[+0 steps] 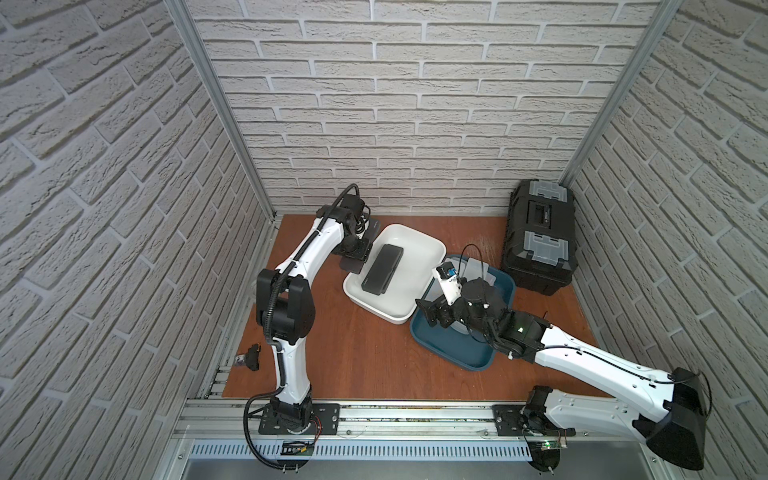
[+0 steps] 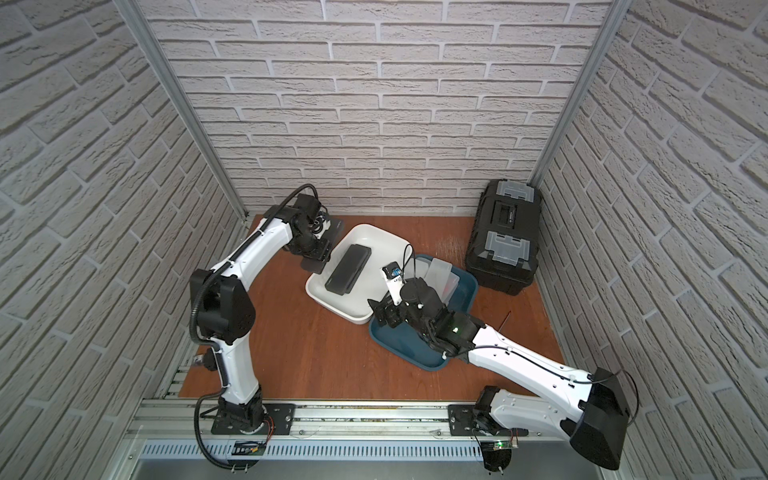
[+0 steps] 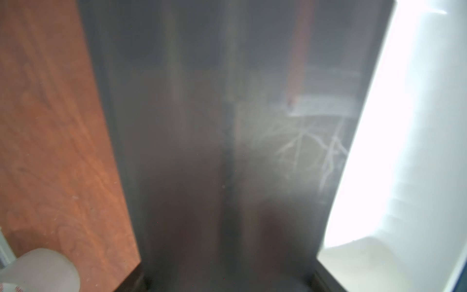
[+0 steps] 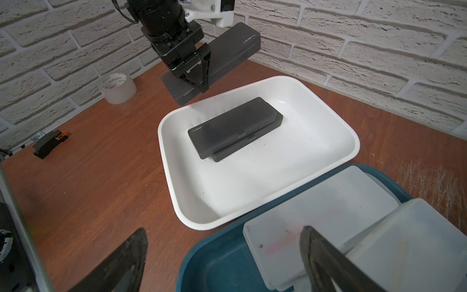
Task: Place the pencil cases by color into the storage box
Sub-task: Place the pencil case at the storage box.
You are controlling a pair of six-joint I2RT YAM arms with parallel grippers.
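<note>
Mid-frame, two stacked matte black plastic pencil cases (image 4: 235, 126) in white tray (image 4: 278, 189); third black case (image 4: 235, 48) in left claw (image 4: 199, 87) pinch; right claw (image 4: 224, 228) wide.

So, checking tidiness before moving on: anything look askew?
Yes: the frosted cases in the blue tray overlap at different angles, and the two black cases in the white tray sit stacked slightly offset.
</note>
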